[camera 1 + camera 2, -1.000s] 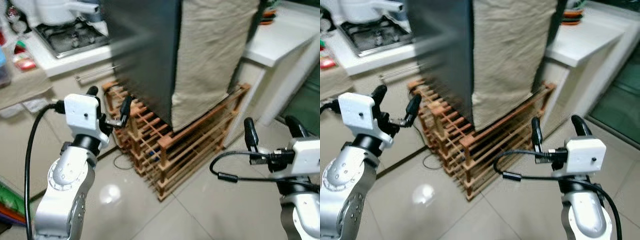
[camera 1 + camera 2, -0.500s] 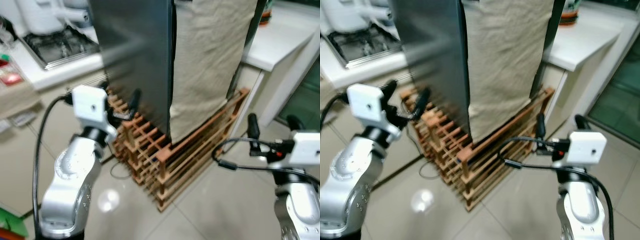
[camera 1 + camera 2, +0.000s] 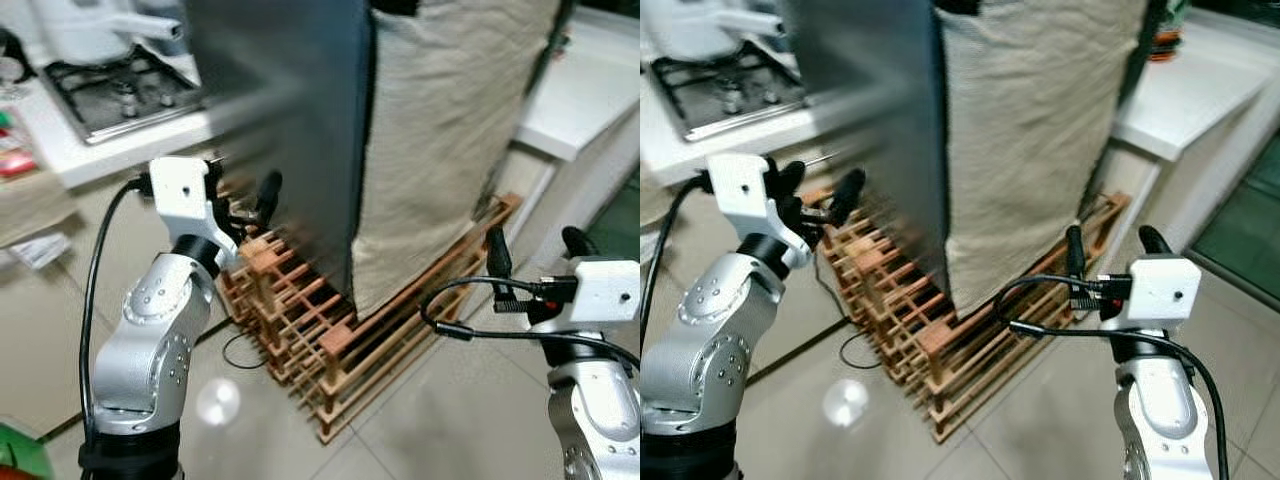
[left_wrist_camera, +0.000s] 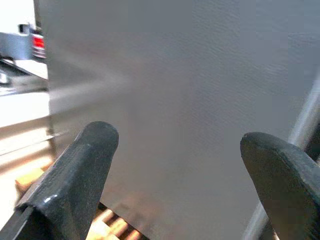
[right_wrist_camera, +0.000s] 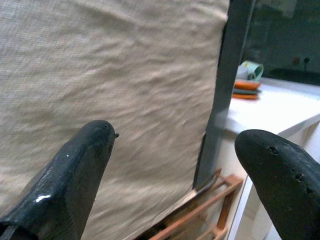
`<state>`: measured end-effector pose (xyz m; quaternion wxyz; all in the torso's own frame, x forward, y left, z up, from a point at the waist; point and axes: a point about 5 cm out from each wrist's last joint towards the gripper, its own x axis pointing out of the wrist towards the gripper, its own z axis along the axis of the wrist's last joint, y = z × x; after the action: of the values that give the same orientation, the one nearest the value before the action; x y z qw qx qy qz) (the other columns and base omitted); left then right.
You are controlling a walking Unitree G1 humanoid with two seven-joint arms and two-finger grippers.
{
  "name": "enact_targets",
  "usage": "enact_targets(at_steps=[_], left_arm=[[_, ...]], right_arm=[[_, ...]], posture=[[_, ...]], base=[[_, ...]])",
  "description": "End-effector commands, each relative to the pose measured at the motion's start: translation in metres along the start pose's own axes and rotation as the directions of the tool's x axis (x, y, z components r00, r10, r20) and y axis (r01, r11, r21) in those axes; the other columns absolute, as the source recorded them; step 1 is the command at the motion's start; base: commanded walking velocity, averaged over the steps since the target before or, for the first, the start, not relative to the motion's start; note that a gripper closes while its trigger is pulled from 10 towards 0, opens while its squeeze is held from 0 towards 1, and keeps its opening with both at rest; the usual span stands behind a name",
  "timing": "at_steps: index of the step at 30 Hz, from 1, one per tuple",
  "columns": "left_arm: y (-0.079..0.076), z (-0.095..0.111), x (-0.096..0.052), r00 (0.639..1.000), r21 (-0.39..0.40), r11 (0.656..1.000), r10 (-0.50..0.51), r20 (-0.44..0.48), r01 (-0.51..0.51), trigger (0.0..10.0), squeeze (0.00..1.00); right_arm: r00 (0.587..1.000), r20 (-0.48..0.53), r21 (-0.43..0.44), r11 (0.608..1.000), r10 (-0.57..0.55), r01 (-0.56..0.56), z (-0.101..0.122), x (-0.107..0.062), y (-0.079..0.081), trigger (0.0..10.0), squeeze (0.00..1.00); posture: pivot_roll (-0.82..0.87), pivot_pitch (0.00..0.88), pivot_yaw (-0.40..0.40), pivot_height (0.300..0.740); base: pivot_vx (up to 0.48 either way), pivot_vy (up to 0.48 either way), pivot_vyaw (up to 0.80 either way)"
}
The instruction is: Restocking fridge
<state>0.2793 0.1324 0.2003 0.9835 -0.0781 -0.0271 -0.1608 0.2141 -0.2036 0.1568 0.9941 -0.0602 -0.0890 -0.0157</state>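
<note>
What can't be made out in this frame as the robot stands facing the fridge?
- Fridge top: cut off by the upper edge of both eye views.
- Fridge side: covered by the beige cloth, so the surface beneath is hidden.
- Wooden rack: its back part is hidden under the fridge.
- Items on the white counter: too small to identify in the right wrist view.
- Left claw and right claw are both open and hold nothing.

fridge (image 3: 290,110) top cut off, cloth (image 3: 450,140) hiding its side

Fridge (image 3: 290,120) on wooden rack (image 3: 330,330), btwn stove (image 3: 120,85) left & counter (image 3: 590,90) right.
</note>
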Motion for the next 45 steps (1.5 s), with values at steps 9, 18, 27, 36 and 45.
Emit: enact_targets(at_steps=[9,18,27,36,45], left_arm=[[-0.032,-0.017,0.04,0.958,-0.005,0.961,-0.276,-0.076,0.277,10.0,0.0],[-0.034,-0.01,0.072,0.966,0.019,0.966,-0.257,-0.032,0.258,10.0,0.0],[-0.041,-0.012,0.049,0.942,0.004,0.942,-0.336,-0.017,0.336,10.0,0.0],[-0.051,-0.03,0.034,0.908,-0.021,0.91,-0.413,-0.074,0.413,10.0,0.0],[-0.058,-0.048,0.042,0.896,-0.057,0.903,-0.429,-0.113,0.426,10.0,0.0]], right_arm=[[0.999,-0.047,0.038,0.999,0.003,-0.001,-0.018,0.004,-0.005,10.0,0.0],[0.991,-0.127,0.04,0.998,0.051,-0.047,-0.037,-0.01,-0.009,10.0,0.0],[0.984,-0.16,0.036,0.997,0.075,-0.07,-0.046,-0.016,-0.013,10.0,0.0],[0.981,-0.171,0.072,0.994,0.091,-0.08,-0.055,-0.009,-0.012,10.0,0.0],[0.983,-0.143,0.08,0.992,0.113,-0.102,-0.053,0.002,-0.006,10.0,0.0]], posture=[[-0.13,0.0,0.04,0.74],[-0.17,0.0,0.054,0.74],[-0.16,0.0,0.05,0.74],[-0.13,0.005,0.043,0.74],[-0.14,0.005,0.04,0.74]], base=[[0.0,0.0,0.0],[0.0,0.0,0.0],[0.0,0.0,0.0],[0.0,0.0,0.0],[0.0,0.0,0.0]])
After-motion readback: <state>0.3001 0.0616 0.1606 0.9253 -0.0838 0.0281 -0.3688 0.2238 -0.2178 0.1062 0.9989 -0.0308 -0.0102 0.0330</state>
